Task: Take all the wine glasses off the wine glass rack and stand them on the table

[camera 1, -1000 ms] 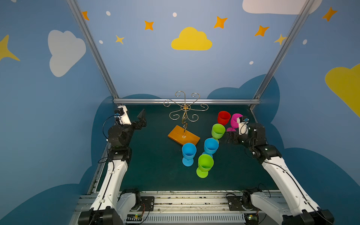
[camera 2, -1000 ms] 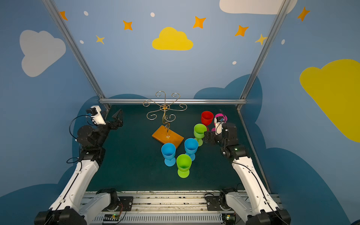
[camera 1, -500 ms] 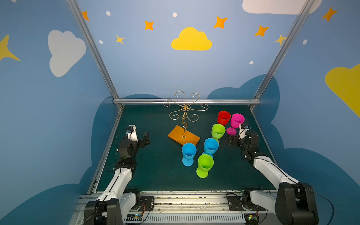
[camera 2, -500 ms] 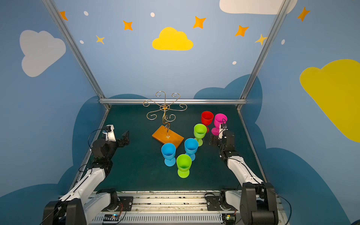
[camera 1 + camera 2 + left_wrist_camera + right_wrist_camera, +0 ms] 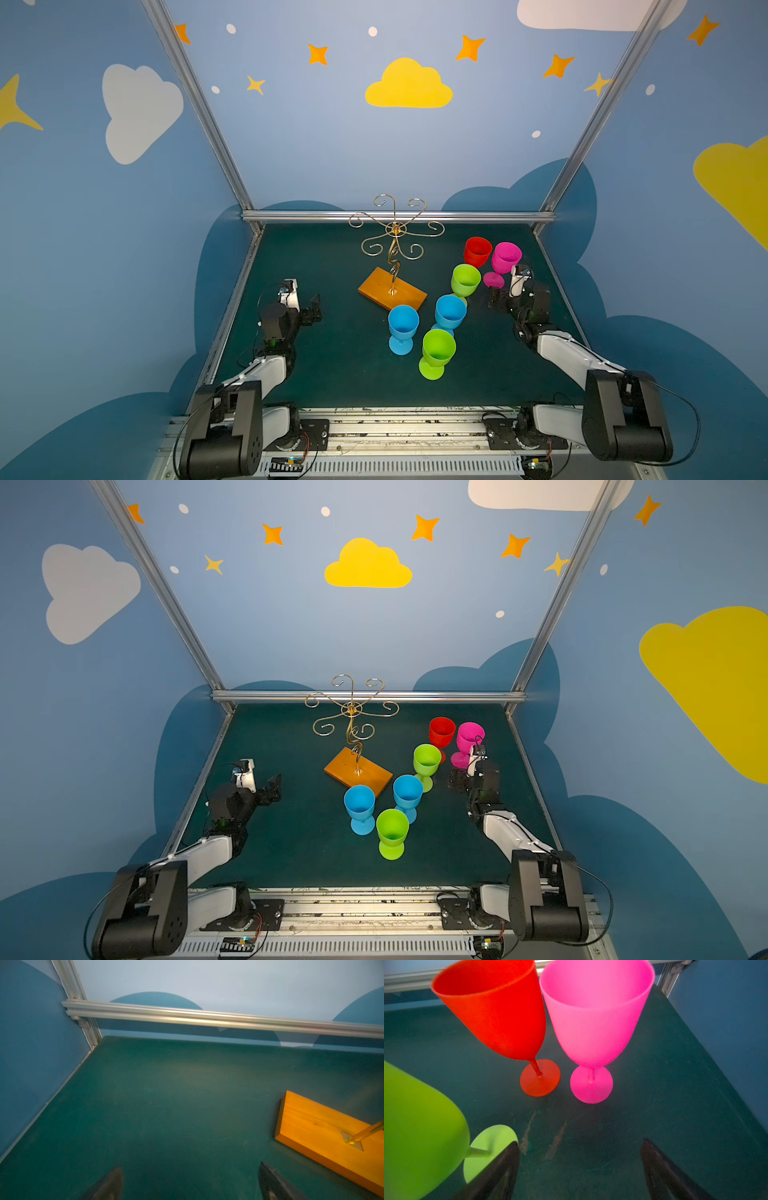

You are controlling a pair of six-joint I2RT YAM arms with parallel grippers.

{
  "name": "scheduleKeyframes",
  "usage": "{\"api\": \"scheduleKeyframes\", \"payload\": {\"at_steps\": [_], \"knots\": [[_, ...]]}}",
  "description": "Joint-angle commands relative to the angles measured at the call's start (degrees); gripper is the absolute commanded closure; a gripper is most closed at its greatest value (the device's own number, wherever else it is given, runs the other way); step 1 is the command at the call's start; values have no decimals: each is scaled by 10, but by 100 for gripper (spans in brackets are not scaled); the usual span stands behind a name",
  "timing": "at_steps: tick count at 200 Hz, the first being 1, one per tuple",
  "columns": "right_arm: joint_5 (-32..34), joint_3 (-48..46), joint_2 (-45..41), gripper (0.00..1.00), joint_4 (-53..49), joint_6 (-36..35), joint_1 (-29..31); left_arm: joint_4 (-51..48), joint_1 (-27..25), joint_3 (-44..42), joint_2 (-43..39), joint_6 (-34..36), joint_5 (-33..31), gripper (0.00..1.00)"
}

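Top views: wine glass rack (image 5: pixel 393 266) stands mid-worktop, gold wire scroll arms all bare, no glass hanging from any of them. Six plastic goblets stand upright on the green worktop (image 5: pixel 332 374): red goblet (image 5: pixel 477 251) and pink goblet (image 5: pixel 505 257) at the back right, a lime goblet (image 5: pixel 465 280) just ahead of them, two blue goblets (image 5: pixel 403 324) near the rack's wooden base, and a second lime goblet (image 5: pixel 392 829) nearest the robot. The task looks done, judging by the empty rack. Left end effector (image 5: pixel 313 305) sits low at the left, well apart from the rack, jaws apart, empty. Right end effector (image 5: pixel 496 297) is low beside the pink goblet's foot, also spread and holding nothing.

Left wrist: both fingertips (image 5: pixel 110 1184) wide apart over bare worktop; a corner of the rack's orange wooden base (image 5: pixel 324 1132) with the stem's foot plate is in view.

Right wrist: fingers (image 5: pixel 500 1169) spread, nothing between them. Red and pink goblets stand side by side, bowls nearly touching; one finger lies in front of the lime goblet's foot (image 5: pixel 488 1147), contact not resolvable.

Handling: goblets look like light matte plastic, stiff, not fragile, top-heavy on a thin stem. Best hold is probably the stem or low on the bowl; the rack's wire is thin and likely to tip if snagged.
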Motion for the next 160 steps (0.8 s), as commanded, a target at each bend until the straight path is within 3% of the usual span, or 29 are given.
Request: {"api": "scheduleKeyframes", "payload": {"at_steps": [1, 44, 105, 132, 160], "knots": [[-8, -31, 17, 10, 73, -6, -2, 58, -6, 11, 38, 16, 6, 0], [-8, -76, 52, 10, 175, -13, 0, 99, -14, 31, 128, 25, 4, 0], [4, -73, 46, 10, 160, -8, 7, 73, -14, 56, 150, 20, -1, 0], [116, -33, 70, 10, 116, 10, 41, 83, -14, 50, 149, 18, -6, 0], [150, -49, 63, 10, 138, 16, 51, 75, -13, 55, 150, 16, -9, 0]]}}
